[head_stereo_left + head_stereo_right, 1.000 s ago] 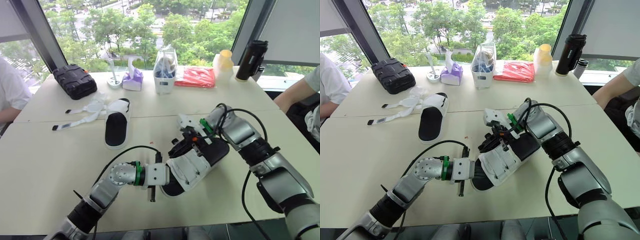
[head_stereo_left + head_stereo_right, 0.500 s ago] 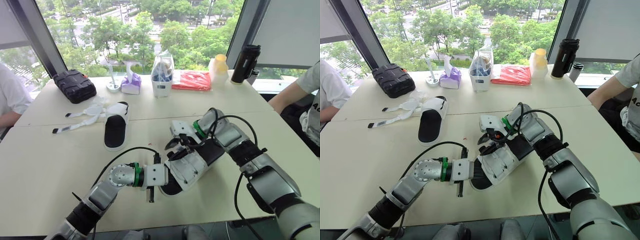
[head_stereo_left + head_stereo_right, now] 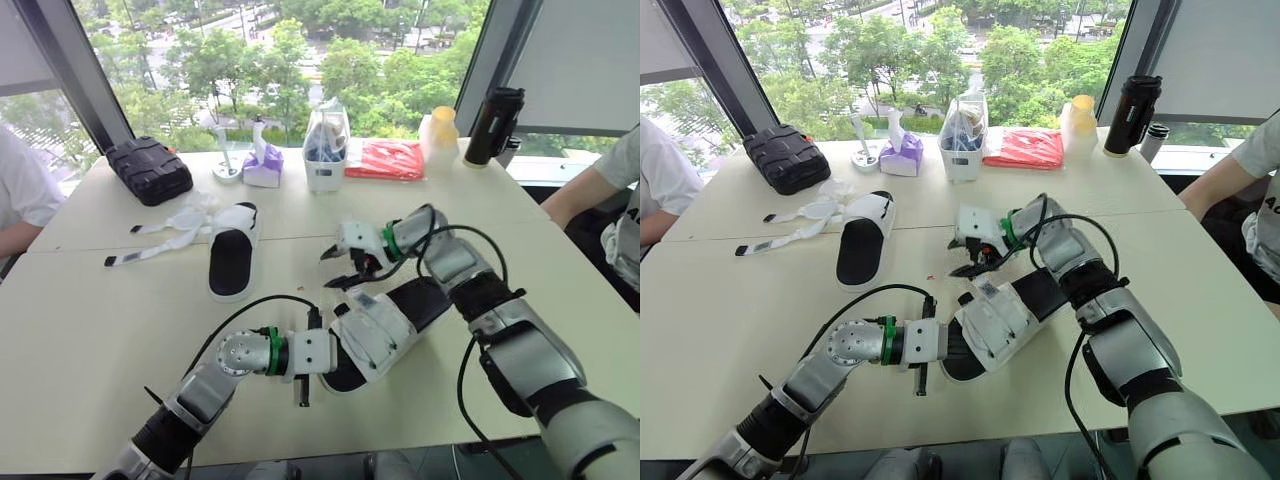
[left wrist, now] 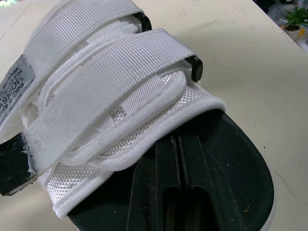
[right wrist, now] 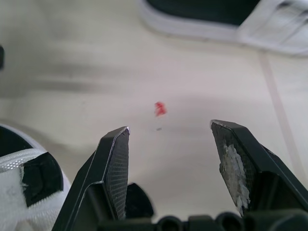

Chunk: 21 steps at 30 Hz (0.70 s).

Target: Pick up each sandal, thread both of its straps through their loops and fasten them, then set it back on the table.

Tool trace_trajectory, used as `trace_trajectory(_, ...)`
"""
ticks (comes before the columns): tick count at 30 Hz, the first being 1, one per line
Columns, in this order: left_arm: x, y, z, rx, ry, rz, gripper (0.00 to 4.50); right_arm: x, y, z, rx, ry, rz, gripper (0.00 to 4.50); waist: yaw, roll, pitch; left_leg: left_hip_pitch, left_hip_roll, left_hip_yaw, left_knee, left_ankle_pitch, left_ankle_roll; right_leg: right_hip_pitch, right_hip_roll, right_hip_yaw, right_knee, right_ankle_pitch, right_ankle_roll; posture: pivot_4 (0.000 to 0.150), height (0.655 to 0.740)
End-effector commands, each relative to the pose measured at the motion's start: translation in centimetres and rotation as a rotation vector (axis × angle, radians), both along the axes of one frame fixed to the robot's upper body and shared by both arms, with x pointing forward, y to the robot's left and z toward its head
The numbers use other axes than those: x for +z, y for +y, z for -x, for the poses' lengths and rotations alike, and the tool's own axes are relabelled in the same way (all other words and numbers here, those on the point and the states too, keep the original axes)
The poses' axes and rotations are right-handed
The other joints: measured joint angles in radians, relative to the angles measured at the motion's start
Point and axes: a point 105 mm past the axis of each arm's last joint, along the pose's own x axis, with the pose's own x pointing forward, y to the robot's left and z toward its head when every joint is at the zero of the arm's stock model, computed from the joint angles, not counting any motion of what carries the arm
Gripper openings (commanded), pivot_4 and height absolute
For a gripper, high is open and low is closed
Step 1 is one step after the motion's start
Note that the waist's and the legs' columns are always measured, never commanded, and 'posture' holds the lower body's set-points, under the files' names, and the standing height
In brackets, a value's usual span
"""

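A black-soled sandal (image 3: 385, 318) with white straps lies tilted near the table's front middle. Both straps (image 4: 110, 91) are folded across its upper. My left gripper (image 3: 332, 358) is shut on the near end of its sole, fingers (image 4: 166, 192) pressed together on the black footbed. My right gripper (image 3: 342, 268) hovers open just beyond the sandal's far side, with nothing between its fingers (image 5: 115, 163) and bare table below. The second sandal (image 3: 232, 258) lies flat farther left, its loose straps (image 3: 150, 240) spread out on the table.
Along the far edge stand a black case (image 3: 150, 166), a tissue box (image 3: 263, 164), a white container (image 3: 326, 150), a red bag (image 3: 388, 158), a yellow-lidded cup (image 3: 441, 130) and a black bottle (image 3: 493, 124). People sit at both sides. A red speck (image 5: 160, 109) lies on the table.
My right gripper has opened, let go of the sandal's strap and drawn back toward the far left. The left gripper still holds the sandal.
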Motion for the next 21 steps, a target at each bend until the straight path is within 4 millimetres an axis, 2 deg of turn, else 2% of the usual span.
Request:
trace_trajectory(1,-2.7,1.3,0.4,0.05,0.087,-0.08,0.0,4.8,-1.7,0.6,0.023,-0.168,-0.058,2.87,-0.001,0.0,0.0,0.0,0.0,0.0,0.0,0.0,0.0,0.0,0.0,0.0,0.0,0.0,0.0,0.15,0.74)
trace_trajectory(4,-2.2,1.8,0.1,0.079,0.079,-0.062,0.0,4.3,-5.1,0.7,0.027,-0.37,0.081,2.87,-0.002,0.0,0.0,0.0,0.0,0.0,-0.001,0.0,0.0,0.0,0.0,0.0,0.0,0.0,0.0,0.15,0.74)
trace_trajectory(7,-2.0,1.9,0.0,0.091,0.077,-0.051,0.0,3.2,-7.5,1.5,0.042,-0.426,0.166,2.87,-0.005,0.0,0.0,0.0,0.0,0.001,-0.001,0.0,0.0,0.0,0.0,0.0,-0.001,-0.001,0.001,0.15,0.74)
trace_trajectory(9,-2.0,1.9,0.0,0.092,0.076,-0.051,0.0,2.8,-8.0,1.9,0.047,-0.431,0.177,2.87,-0.011,0.002,0.002,0.001,0.001,0.003,-0.001,0.0,0.0,0.0,0.0,0.0,0.0,0.0,0.001,0.15,0.74)
trace_trajectory(13,-1.8,2.0,-0.1,0.108,0.079,-0.022,0.0,0.1,-9.4,4.5,0.165,-0.533,0.252,2.87,-0.005,0.004,0.003,0.001,0.001,0.003,-0.001,0.0,0.001,0.0,0.0,0.002,0.0,0.0,0.001,0.15,0.74)
trace_trajectory(18,-0.7,2.4,-0.5,0.121,0.069,0.013,0.0,-1.0,-9.5,6.1,0.236,-0.596,0.226,2.87,-0.008,0.004,0.003,0.001,0.001,0.004,-0.001,0.0,0.001,0.0,0.0,0.002,0.0,0.0,0.001,0.15,0.74)
trace_trajectory(21,1.0,3.4,-0.5,0.142,0.077,0.061,0.0,-1.4,-9.2,6.8,0.305,-0.695,0.204,2.87,-0.009,0.003,0.004,0.001,0.002,0.004,-0.001,0.0,0.001,0.0,0.001,0.002,0.0,-0.001,0.001,0.15,0.74)
